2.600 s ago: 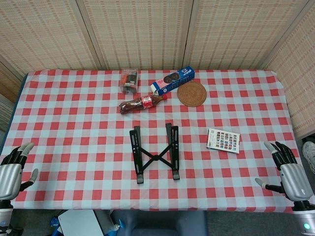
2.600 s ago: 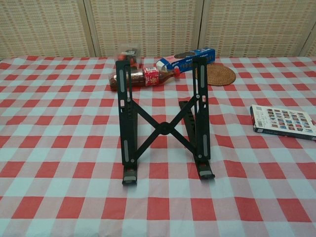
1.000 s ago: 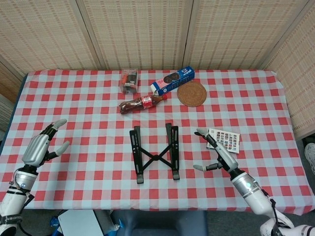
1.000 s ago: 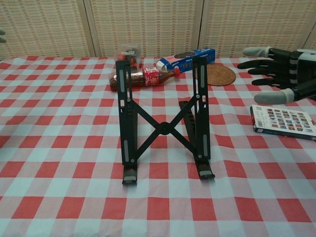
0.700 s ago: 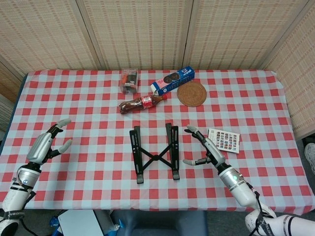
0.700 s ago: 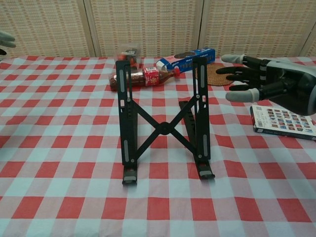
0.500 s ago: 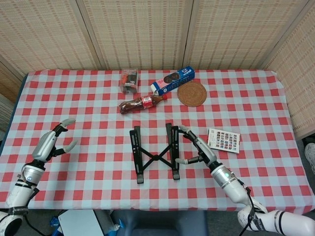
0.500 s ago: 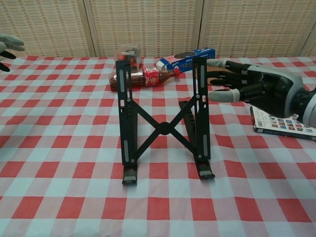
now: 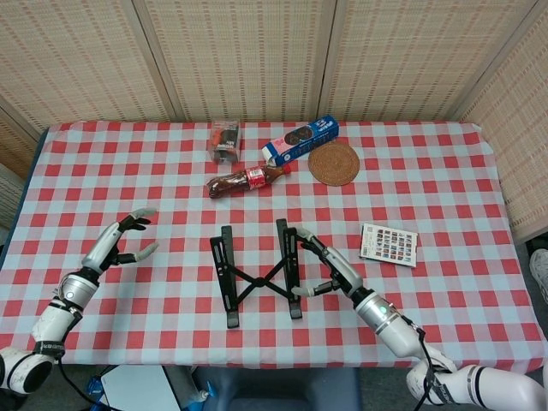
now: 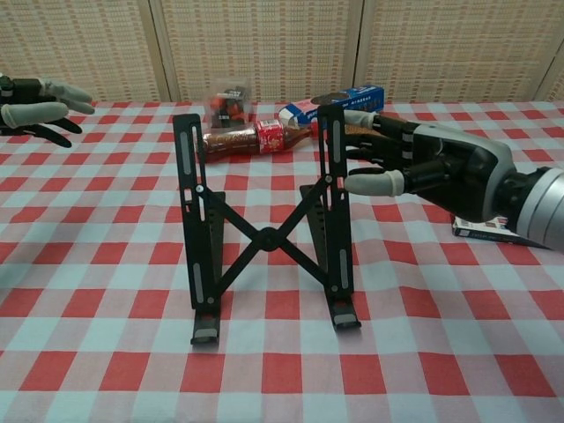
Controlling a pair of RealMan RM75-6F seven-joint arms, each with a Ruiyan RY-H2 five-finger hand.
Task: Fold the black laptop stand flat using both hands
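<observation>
The black laptop stand stands unfolded on the checked tablecloth, its two rails joined by a crossed brace. My right hand is at the stand's right rail, fingers spread. In the chest view the right hand has its fingertips against the upper part of that rail, thumb just off it, holding nothing. My left hand hovers open well to the left of the stand, also seen at the chest view's left edge.
Behind the stand lie a cola bottle, a blue biscuit box, a small clear box and a round woven coaster. A flat printed box lies right of my right hand.
My right hand has reached the stand's right rail and the whole stand has slid left. My left hand has moved inward toward the stand.
</observation>
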